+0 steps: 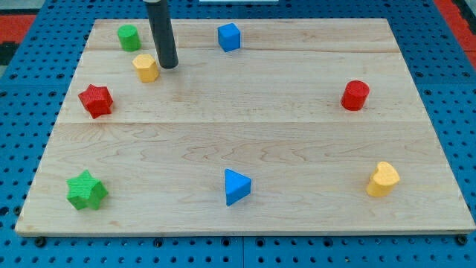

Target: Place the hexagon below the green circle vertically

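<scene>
Wooden board on blue pegboard, w/ 8 small blocks and 1 dark rod entering from the view's top. No claw on this arm: the rod ends in my tip, so nothing is clenched or grasped.

Task items: yellow hexagon lies near the view's top left, just to the left of my tip, touching it or nearly so; contact can't be told for sure. Green circle block, a short cylinder, sits above the hexagon and slightly to its left, close to the board's top edge. The 2 are near but apart.

Other blocks:
- Blue cube, top edge, right of the rod.
- Red star, left side, below and left of the hexagon.
- Red cylinder, right side, approx. mid height.
- Green star, bottom left corner.
- Blue triangle, bottom centre.
- Yellow heart, bottom right.

All blocks lie flat on the board, well apart from each other except the hexagon–circle pair. The board's centre holds no block.
</scene>
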Robot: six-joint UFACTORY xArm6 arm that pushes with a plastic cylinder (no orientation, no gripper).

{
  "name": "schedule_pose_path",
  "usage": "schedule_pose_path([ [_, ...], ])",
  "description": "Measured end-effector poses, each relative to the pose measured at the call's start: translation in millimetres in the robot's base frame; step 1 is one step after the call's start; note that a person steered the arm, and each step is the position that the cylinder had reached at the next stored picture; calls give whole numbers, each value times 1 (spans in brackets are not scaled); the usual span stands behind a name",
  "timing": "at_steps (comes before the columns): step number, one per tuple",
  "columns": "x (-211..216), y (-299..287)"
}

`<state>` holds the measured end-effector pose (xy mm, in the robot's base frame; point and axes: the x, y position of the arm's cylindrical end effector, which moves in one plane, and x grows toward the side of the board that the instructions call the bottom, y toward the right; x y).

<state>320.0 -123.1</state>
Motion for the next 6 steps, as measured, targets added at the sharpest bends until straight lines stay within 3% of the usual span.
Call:
schedule_pose_path([
  [3,-2,-49],
  [4,-2,-1],
  [6,2,174],
])
